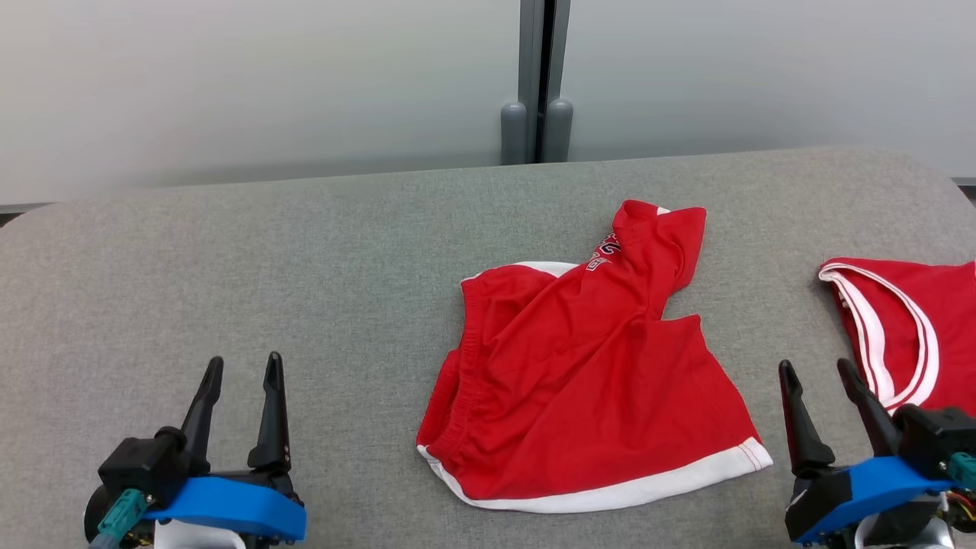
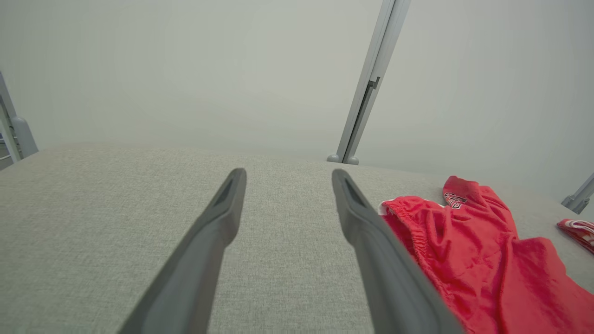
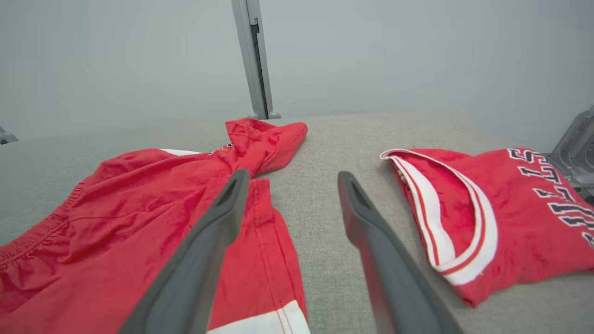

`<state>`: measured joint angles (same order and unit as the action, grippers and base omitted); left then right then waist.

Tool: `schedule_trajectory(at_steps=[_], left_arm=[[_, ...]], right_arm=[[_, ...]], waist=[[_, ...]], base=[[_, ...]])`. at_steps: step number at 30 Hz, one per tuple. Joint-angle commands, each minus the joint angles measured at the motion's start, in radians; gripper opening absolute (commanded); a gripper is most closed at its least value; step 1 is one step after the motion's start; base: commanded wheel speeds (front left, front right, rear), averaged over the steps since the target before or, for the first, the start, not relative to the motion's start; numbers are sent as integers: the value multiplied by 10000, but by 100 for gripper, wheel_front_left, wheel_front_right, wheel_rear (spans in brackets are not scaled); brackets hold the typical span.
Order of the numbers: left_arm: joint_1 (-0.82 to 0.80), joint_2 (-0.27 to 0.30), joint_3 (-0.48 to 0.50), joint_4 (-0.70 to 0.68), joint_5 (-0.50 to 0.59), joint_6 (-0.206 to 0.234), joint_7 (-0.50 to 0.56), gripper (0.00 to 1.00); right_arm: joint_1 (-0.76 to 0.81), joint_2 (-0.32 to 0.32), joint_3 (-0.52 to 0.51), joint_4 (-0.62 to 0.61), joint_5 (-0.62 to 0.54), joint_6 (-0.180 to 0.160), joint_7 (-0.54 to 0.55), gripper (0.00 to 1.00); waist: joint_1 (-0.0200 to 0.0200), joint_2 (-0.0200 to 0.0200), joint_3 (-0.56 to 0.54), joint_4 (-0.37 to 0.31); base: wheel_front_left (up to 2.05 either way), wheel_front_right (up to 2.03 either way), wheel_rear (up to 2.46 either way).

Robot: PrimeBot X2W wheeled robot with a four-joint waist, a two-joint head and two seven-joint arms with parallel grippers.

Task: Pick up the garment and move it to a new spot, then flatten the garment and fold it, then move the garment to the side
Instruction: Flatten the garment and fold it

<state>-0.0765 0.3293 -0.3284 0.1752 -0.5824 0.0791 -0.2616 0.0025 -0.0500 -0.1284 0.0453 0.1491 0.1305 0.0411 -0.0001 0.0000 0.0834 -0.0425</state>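
The grey padded desk (image 1: 229, 267) carries the red shorts (image 1: 579, 366) near its middle. They lie rumpled with one leg twisted toward the far edge, so I judge that the flattening, the folding and the move to the side are not yet done. A red jersey (image 1: 915, 328) lies apart at the right, and the left pincer (image 1: 244, 362) and right pincer (image 1: 814, 366) both stand wide open at the near edge, holding nothing.
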Motion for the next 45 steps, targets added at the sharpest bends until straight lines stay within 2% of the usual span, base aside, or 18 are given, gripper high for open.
schedule_trajectory(at_steps=[1, 10, 20, 40, 43, 45], left_arm=[[149, -30, 56, -33, -26, 45, -41, 100], [695, -29, 95, 5, -34, 189, -43, 100], [940, 80, 30, 39, -25, 251, 30, 100], [917, 294, -202, -496, 137, 515, 294, 100], [877, 343, -332, -606, 243, 477, 384, 100], [805, 362, -612, -736, 320, 288, 578, 100]], right_arm=[[-165, -9, 117, -101, -203, 6, -242, 100], [-556, -44, 753, 173, -816, 6, -703, 100], [-819, -78, 757, 820, -639, 6, -783, 100], [-402, -11, 702, 792, -372, 6, -720, 100], [-401, -10, 745, 751, -309, 6, -635, 100], [-401, -13, 811, 673, -255, 6, -564, 100]], waist=[[1, 0, -75, 9], [1, 0, -548, 15], [1, 0, -837, 130], [1, 0, -701, 96], [1, 0, -663, 62], [1, 0, -602, 12]], base=[[0, 0, 0], [0, 0, 0], [0, 0, 0], [0, 0, 0], [0, 0, 0], [0, 0, 0]])
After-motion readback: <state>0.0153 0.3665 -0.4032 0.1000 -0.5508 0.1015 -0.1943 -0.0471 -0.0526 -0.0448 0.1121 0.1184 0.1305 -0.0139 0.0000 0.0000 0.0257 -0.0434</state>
